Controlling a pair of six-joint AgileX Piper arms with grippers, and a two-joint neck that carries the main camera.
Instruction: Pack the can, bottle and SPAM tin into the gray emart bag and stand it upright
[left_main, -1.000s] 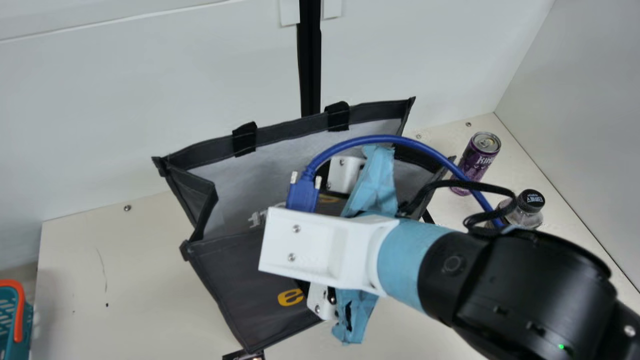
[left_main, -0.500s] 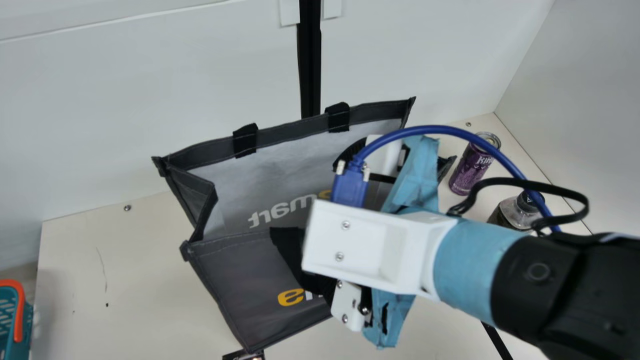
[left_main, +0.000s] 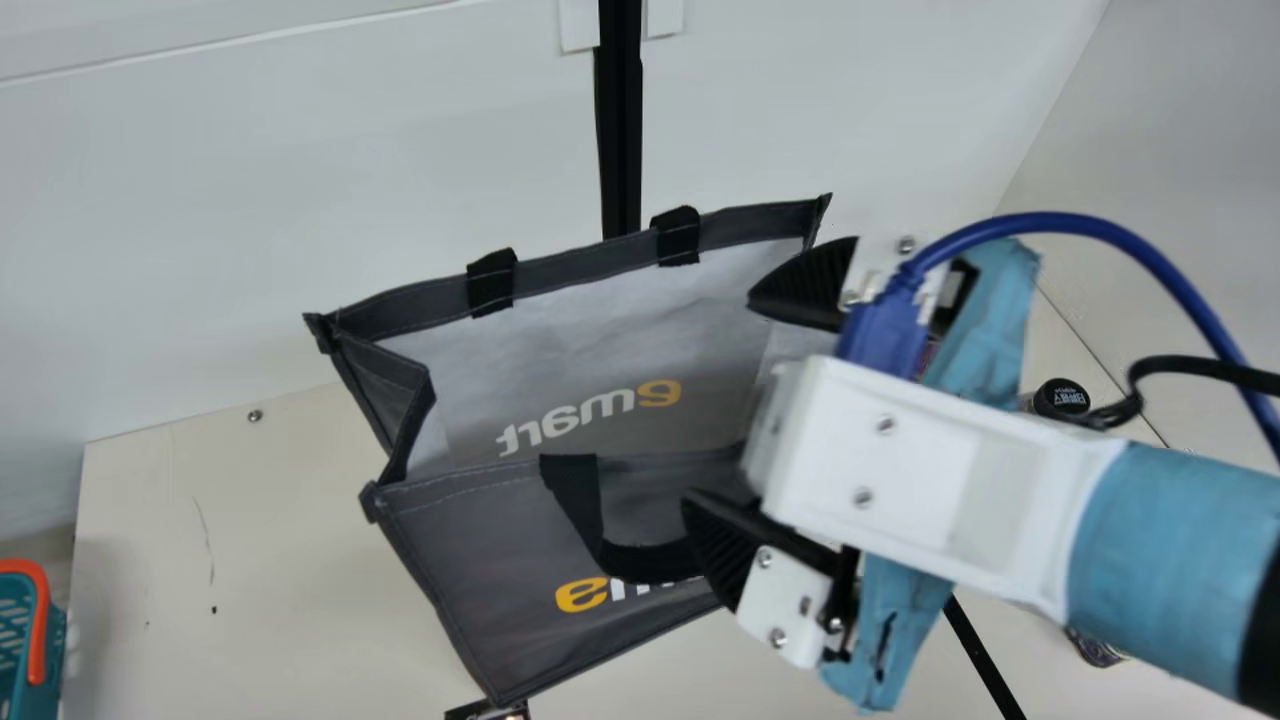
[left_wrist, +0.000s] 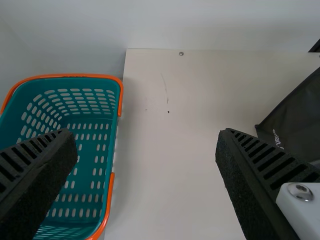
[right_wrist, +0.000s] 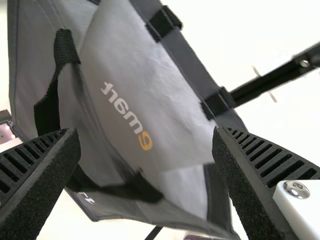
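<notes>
Left wrist view: a teal basket (left_wrist: 85, 145) with orange handles sits beyond the surface's left edge, and beside it the left pincer (left_wrist: 145, 134) is spread wide, holding nothing. In the main view, a small black item (left_main: 487, 711) pokes in just below the near corner of the gray emart bag (left_main: 470, 560). The bag stands mid-surface toward the far edge, mouth gaping upward; its long axis slants, the right end lying closer to the far edge, and one black strap (left_main: 575, 500) droops over the near panel. At the bag's right end the right pincer (left_main: 717, 398) is wide open, pointing left across the mouth, with nothing in its grip. Behind that arm, a purple sliver of the can (left_main: 930, 353) shows, its axis hidden; near the right edge, the bottle (left_main: 1061, 397) has its black cap facing up.
</notes>
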